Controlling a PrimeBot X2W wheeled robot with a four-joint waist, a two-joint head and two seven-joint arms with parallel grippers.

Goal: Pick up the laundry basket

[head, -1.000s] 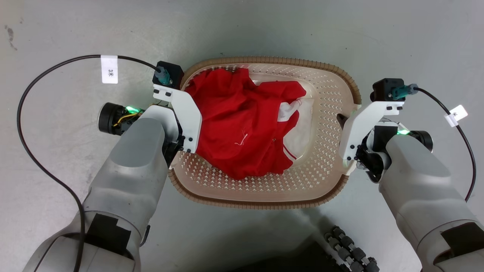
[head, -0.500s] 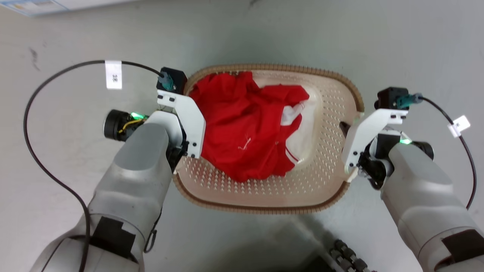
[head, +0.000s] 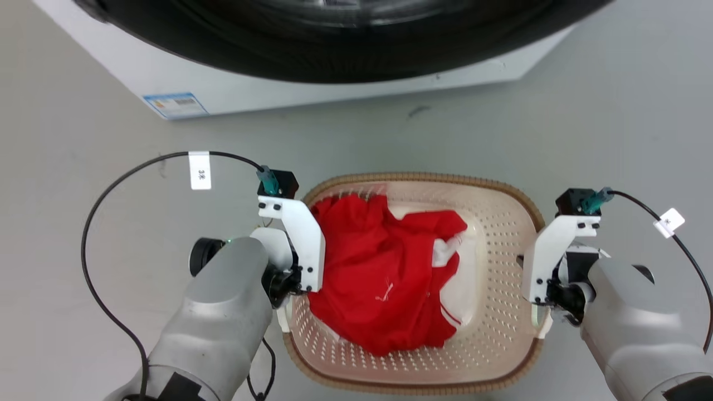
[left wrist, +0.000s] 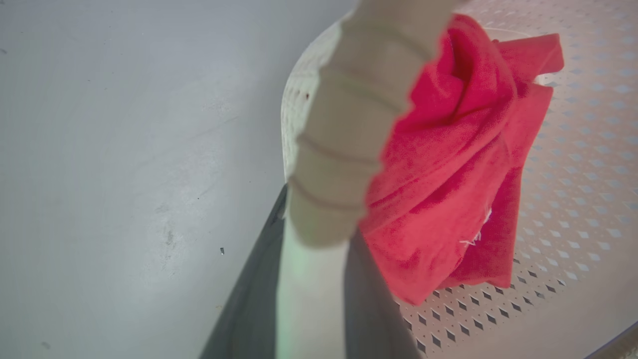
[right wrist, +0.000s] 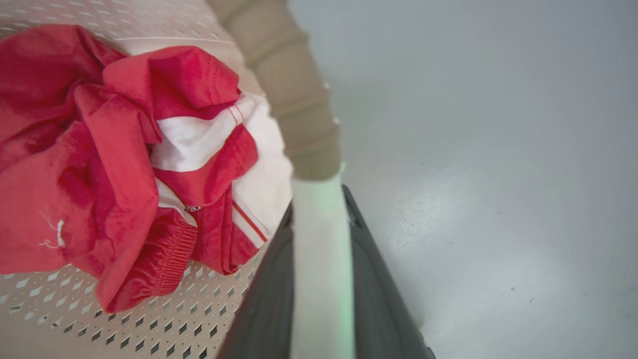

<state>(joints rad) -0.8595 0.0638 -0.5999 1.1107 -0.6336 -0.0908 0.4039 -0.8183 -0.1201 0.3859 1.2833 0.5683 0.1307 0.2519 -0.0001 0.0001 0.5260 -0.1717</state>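
Left claw [left wrist: 314, 234] is clamped on the basket's left handle [left wrist: 309, 299], its dark fingers [left wrist: 249, 309] pressed to either side of the white loop. Right claw [right wrist: 319, 209] grips the right handle [right wrist: 321, 279] the same way. The step in hand looks to be the lift itself. To do it well, I judge that both arms should rise together at one pace, so that the basket [head: 423, 177] comes up level and the load does not slide to one end. The thin loops may flex, so a slow, straight pull is safer than a jerk, with both grips firm. The base is clear of the floor [head: 83, 139]. The basket sits between the arms, short of the washer [head: 334, 83]. It is oval and cream, with perforated walls and a brown woven-look rim, and it holds a crumpled red garment [head: 379, 273] with white panels.
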